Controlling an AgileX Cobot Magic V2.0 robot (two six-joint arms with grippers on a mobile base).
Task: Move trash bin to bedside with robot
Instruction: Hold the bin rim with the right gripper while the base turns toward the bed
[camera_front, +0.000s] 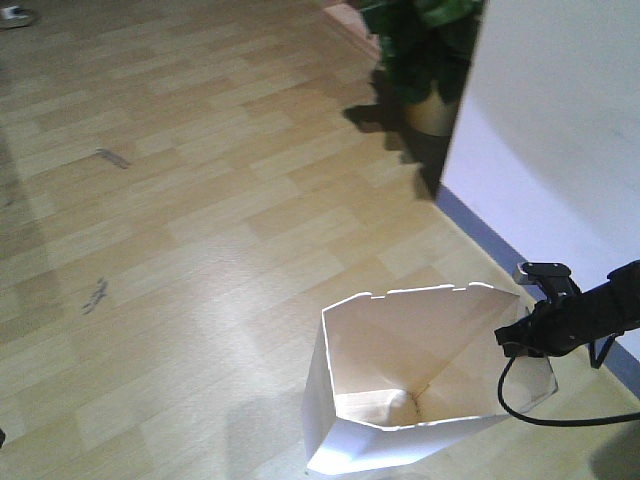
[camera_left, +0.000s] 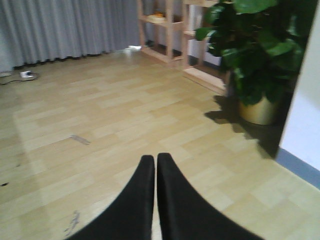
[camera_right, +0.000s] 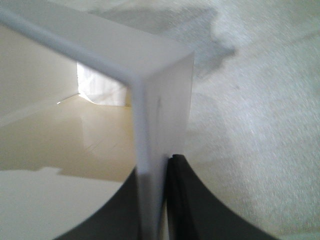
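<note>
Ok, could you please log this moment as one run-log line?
right tool: shut on trash bin rim | left tool: shut, empty | bed: not in view

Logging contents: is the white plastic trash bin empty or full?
Empty: the white thin-walled plastic trash bin shows only bare cream walls and base inside.

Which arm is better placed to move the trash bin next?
Right. The right tool is shut on the trash bin's wall, a finger each side. The left tool is shut on nothing, facing out across the room.
</note>
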